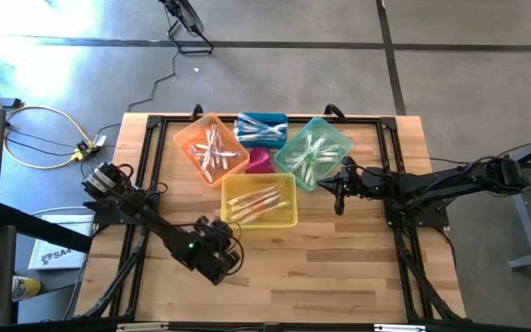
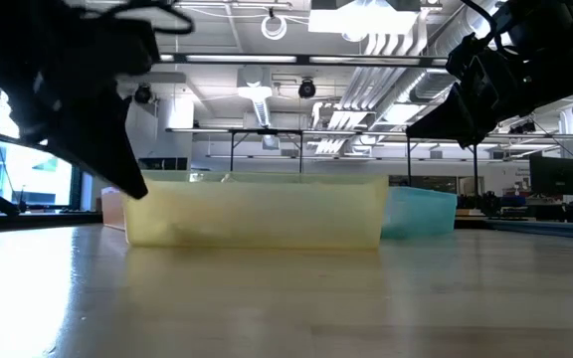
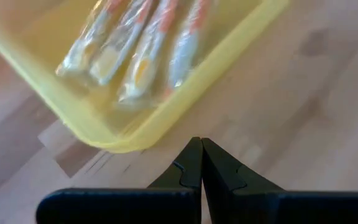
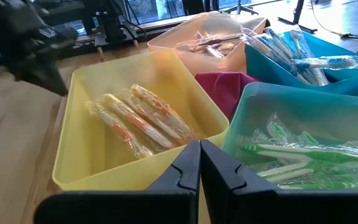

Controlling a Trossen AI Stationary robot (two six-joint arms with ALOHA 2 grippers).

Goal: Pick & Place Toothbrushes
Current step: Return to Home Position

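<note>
Toothbrushes (image 1: 258,203), wrapped: lying in coloured bins (image 1: 184,138) at 12 o'clock on the wooden desk (image 1: 339,267). Left gripper (image 3: 201,149) at 7 o'clock of the yellow bin (image 1: 258,224), right gripper (image 4: 199,149) at 4 o'clock of the teal bin (image 1: 344,138); both have their fingers together. Grey floor (image 1: 339,55) around, cables (image 1: 44,138) at 10 o'clock.

Looks like a robotics lab in an open-plan workshop: exposed ceiling ducts (image 2: 366,62) and strip lights (image 2: 257,92), large windows (image 2: 38,174), distant monitors (image 2: 555,177), polished concrete floor (image 1: 339,74), loose cables (image 1: 44,110) beside a framed wooden table (image 1: 339,267).
</note>
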